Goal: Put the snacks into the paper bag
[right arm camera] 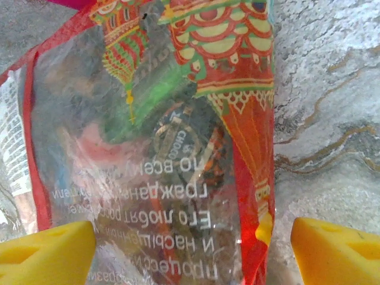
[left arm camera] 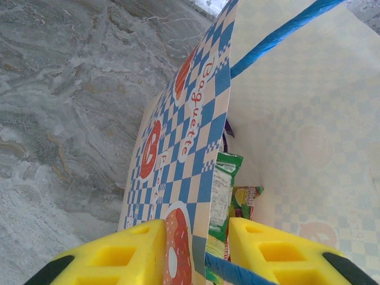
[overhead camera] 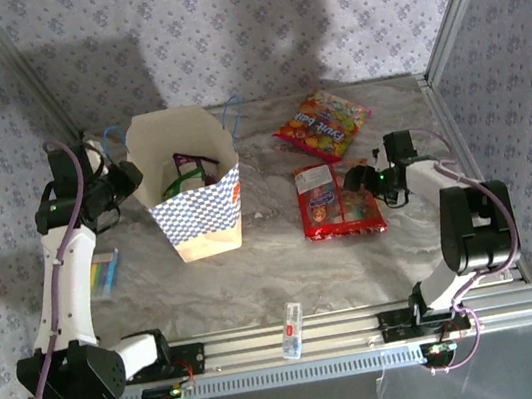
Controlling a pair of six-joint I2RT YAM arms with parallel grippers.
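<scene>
The paper bag [overhead camera: 196, 205] stands left of centre, tan with a blue-and-white checkered band [left arm camera: 178, 172]. My left gripper [overhead camera: 126, 178] [left arm camera: 197, 237] is part open astride the bag's left wall, one yellow finger [left arm camera: 113, 255] outside and the other [left arm camera: 279, 249] inside, with the blue cord [left arm camera: 279, 35] crossing them. A green packet [left arm camera: 224, 190] and other snacks [overhead camera: 186, 172] lie inside the bag. My right gripper [overhead camera: 359, 180] [right arm camera: 193, 249] hangs open just above a red clear-windowed packet [overhead camera: 336, 204] [right arm camera: 154, 148], its fingers spread past the packet's edge. An orange candy packet [overhead camera: 323, 125] lies behind it.
A small clear tube with a red label [overhead camera: 292, 330] rests on the front rail. A small pale packet with coloured stripes [overhead camera: 104, 276] lies beside the left arm. Patterned walls and metal frame posts close in the grey marbled table [overhead camera: 287, 267].
</scene>
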